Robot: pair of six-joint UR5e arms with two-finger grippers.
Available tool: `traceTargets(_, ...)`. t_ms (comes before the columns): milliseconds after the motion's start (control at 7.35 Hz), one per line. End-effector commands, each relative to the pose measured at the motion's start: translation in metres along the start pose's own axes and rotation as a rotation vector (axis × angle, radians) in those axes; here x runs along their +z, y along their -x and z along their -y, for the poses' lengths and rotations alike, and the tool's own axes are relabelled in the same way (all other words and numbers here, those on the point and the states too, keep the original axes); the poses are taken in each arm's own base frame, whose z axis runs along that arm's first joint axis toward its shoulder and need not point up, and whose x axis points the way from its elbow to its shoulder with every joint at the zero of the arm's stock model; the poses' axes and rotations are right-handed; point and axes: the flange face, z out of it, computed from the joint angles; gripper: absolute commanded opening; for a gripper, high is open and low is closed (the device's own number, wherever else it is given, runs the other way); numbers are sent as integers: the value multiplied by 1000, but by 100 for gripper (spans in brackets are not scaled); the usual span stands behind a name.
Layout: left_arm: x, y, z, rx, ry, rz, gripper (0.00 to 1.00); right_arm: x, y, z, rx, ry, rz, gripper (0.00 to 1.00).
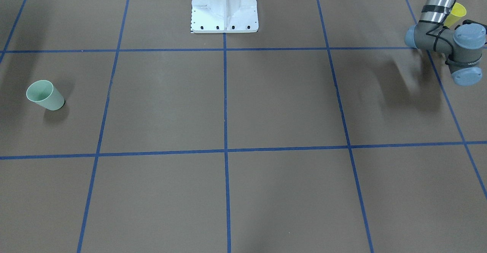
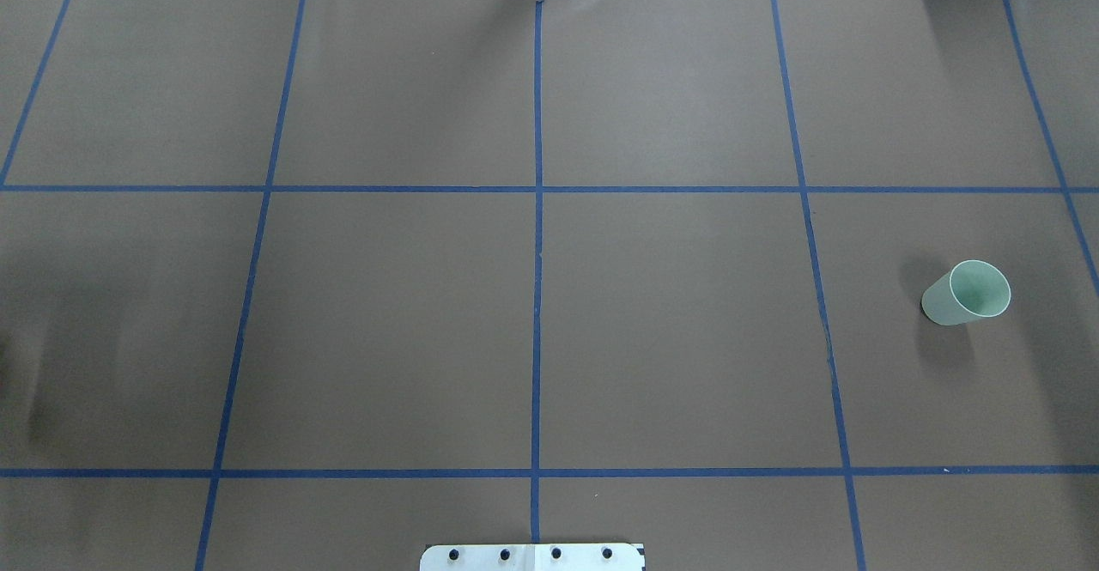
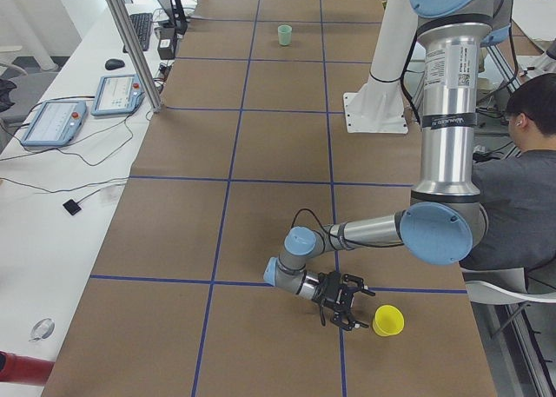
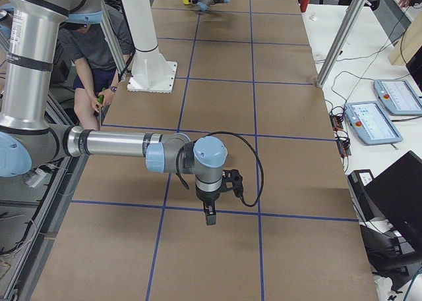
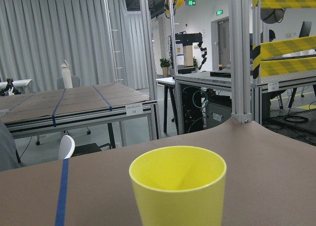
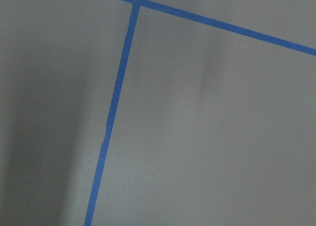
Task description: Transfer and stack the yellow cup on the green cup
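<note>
Item 1. The yellow cup (image 3: 388, 320): you find it far out on the robot's left of the white pedestal (image 3: 375, 102), near that end of the desk (image 2: 670, 339). It stands on its base with the mouth up. The left wrist view shows it straight ahead and close, filling the lower middle.

Item 2. The left tool (image 3: 354, 307): it sits low over the desk on the same side of the pedestal, just beside the yellow cup. A small gap shows between them, and its fingers (image 3: 351, 324) point toward the cup. Its jaws stand wide open. No finger shows in its own wrist view.

Item 3. The green cup (image 2: 966, 293): you find it on the robot's right of the pedestal and forward of it, well apart. It is upright and alone, with the mouth open to the top.

Item 4. The right tool (image 4: 209, 217): it hangs on the robot's right of the pedestal and forward of it, with its fingers pointing straight down. It is over the desk, close to a blue tape line (image 4: 217, 210). Its jaws are wide open. Its wrist view gives you only brown surface and crossing tape.

Item 5. A seated person (image 3: 521, 180): you see this person behind the pedestal, off the desk's robot side.

Item 6. Two tablets (image 3: 52, 123): they lie on the white side table across the desk from the pedestal.
</note>
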Motion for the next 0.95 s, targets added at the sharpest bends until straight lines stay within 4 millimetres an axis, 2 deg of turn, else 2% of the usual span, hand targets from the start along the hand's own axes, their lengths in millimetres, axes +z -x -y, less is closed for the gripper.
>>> traceTargets(0, 18, -4, 0, -1, -10, 16, 100, 0, 0, 0, -1, -1, 0, 100)
traceTargets(272, 38, -16, 11, -5, -36, 18, 100, 0, 0, 0, -1, 0, 0, 100)
traceTargets(544, 42, -19, 13, 3, -36, 15, 100, 0, 0, 0, 0, 0, 1, 100)
traceTargets(816, 55, -28, 18, 2, -37, 15, 100, 0, 4, 1, -2, -7, 41, 100)
